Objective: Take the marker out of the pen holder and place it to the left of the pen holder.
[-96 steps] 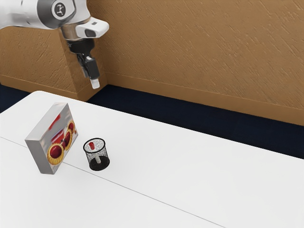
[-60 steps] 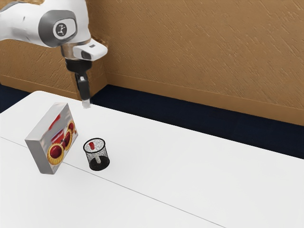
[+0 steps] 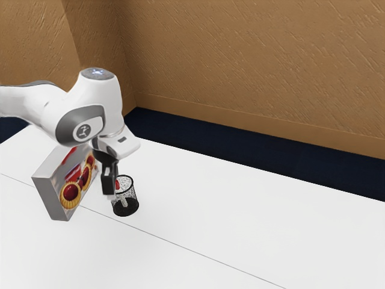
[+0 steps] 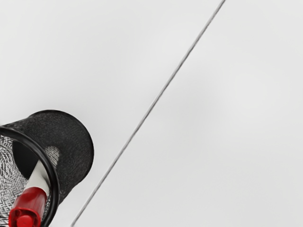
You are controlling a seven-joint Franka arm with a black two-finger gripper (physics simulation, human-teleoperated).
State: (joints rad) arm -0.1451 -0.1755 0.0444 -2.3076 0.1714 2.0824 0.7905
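The black gripper (image 3: 112, 195) points down at the near-left side of the pen holder (image 3: 126, 208) in the exterior view, overlapping its rim. Whether it touches the rim I cannot tell. Inside the mesh holder, the marker (image 3: 117, 185) leans with its red end up by the rim, partly behind the gripper. In the wrist view, the upright holder (image 4: 75, 146) has the marker (image 4: 29, 203) in it, red end toward the camera and white body reaching down inside.
A grey box with pictures of red-filled tarts (image 3: 52, 195) stands on the white table (image 3: 240, 211), on the exterior view's left of the pen holder, close to the arm. A thin seam line crosses the tabletop.
My arm has come down a long way from above the table's far edge to the pen holder. Holder, marker and box have stayed where they were.
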